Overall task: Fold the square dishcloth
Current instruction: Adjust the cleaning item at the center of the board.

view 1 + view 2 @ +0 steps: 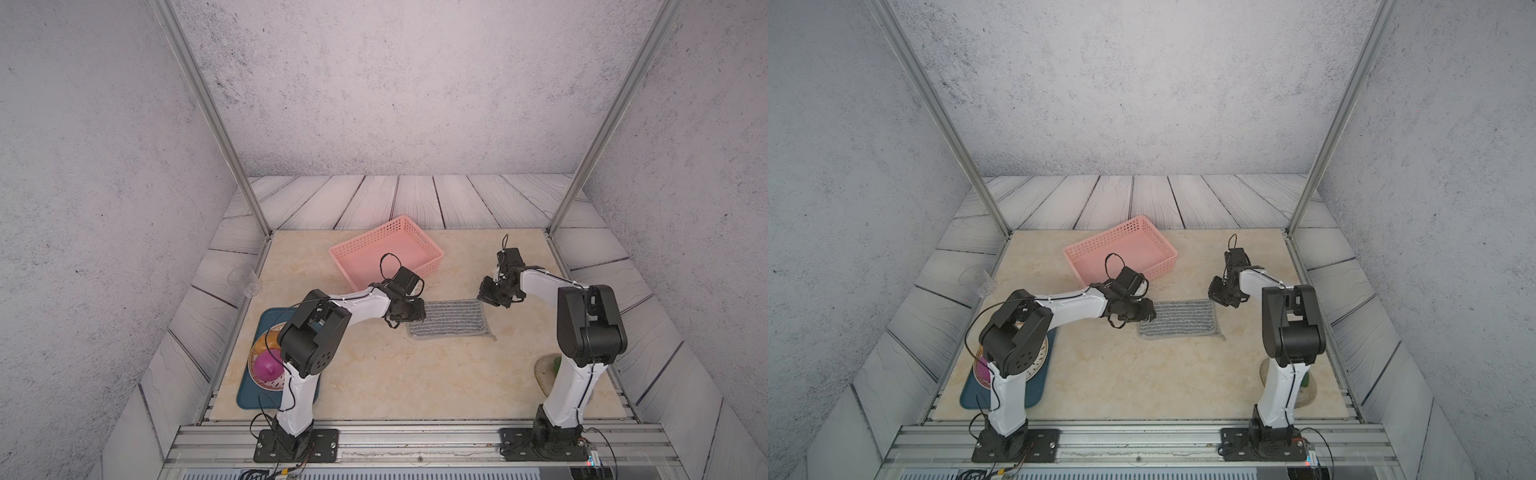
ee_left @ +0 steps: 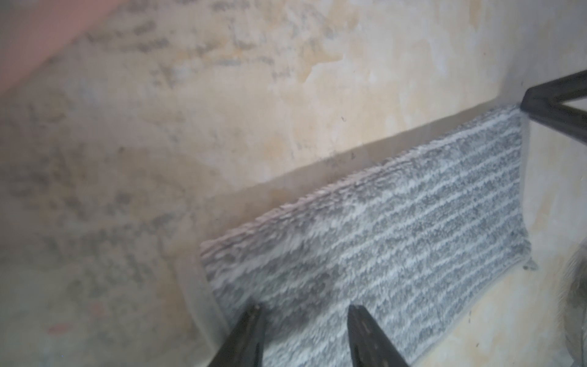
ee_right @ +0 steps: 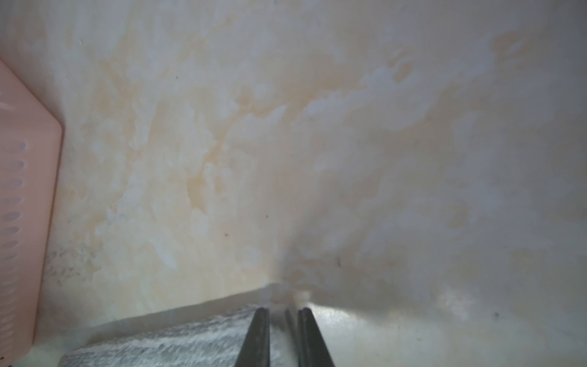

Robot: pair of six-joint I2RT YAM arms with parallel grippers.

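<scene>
- The beige marbled table [image 1: 374, 374] carries nearly everything in view.
- The left arm [image 1: 357, 307] reaches across the basket's near corner and covers the cloth's left end in both top views. The right arm [image 1: 540, 282] bends in from the opposite side.
- A pink basket [image 1: 365, 235] stands at the back of the table, just behind the cloth and apart from it.
- A teal tray [image 1: 249, 395] sits at the near left, half hidden under the left arm's elbow.
- The square dishcloth [image 1: 453, 318] lies flat mid-table between the arms. It is doubled into a rectangle, with the lower layer's hem showing along the near edge.
- A round dish [image 1: 262, 341] on the tray holds a magenta object [image 1: 266, 365]; both are partly covered.
- A pale round mat [image 1: 544, 370] at the near right is mostly behind the right arm.
- A clear cup [image 1: 245, 280] stands at the table's left edge and shows only faintly.
- The left fingers [image 2: 251, 330] are spread over the cloth's end, with only striped pile showing in the gap.
- The right fingers [image 3: 259, 333] hover by the cloth's far right corner with a narrow slit between them. Blur there means I cannot tell whether they pinch anything.
</scene>
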